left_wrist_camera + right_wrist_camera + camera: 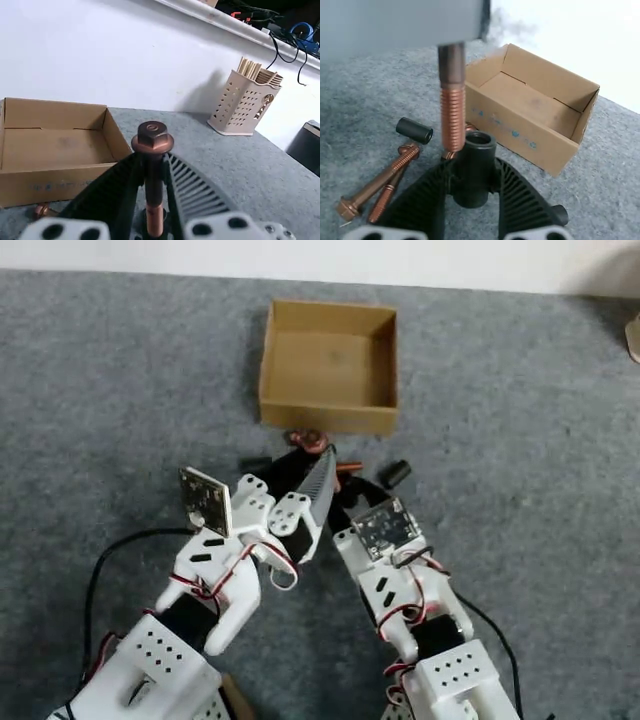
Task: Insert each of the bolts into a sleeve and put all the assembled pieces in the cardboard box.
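One bolt (152,142) in left tool (153,167), sleeve (475,190) in right tool (474,167)

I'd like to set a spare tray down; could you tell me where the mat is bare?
Bare grey mat lies left and right of the cardboard box. Crowded: between the box front and the left gripper and right gripper, with loose bolts and sleeves.

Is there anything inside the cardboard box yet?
No, the cardboard box shows only its bare floor, and loose bolts lie outside it.
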`<action>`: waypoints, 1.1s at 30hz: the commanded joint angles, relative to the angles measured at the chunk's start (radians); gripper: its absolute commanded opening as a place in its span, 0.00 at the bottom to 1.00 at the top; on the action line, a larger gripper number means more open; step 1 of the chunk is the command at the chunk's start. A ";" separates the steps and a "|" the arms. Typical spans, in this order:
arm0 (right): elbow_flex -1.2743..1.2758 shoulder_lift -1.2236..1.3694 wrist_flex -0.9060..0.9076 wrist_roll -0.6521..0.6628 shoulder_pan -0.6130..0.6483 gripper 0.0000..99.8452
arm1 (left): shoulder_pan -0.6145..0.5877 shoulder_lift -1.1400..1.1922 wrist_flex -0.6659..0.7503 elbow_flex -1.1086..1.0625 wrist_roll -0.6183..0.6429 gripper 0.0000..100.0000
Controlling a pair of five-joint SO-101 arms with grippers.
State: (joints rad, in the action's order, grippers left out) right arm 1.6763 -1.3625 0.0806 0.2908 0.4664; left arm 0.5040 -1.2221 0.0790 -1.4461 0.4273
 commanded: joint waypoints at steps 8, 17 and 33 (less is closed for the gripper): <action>0.108 -0.015 0.004 0.008 0.045 0.00 | 0.007 -0.022 0.061 0.010 0.000 0.00; 0.107 -0.015 0.004 0.008 0.045 0.00 | 0.004 -0.021 0.074 -0.008 -0.048 0.00; 0.105 -0.015 0.005 0.008 0.047 0.00 | -0.033 -0.021 0.150 -0.045 -0.048 0.00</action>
State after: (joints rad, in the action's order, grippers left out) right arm 1.6763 -1.3610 0.0821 0.2908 0.5033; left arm 0.4872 -1.2236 0.2033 -1.5090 0.3813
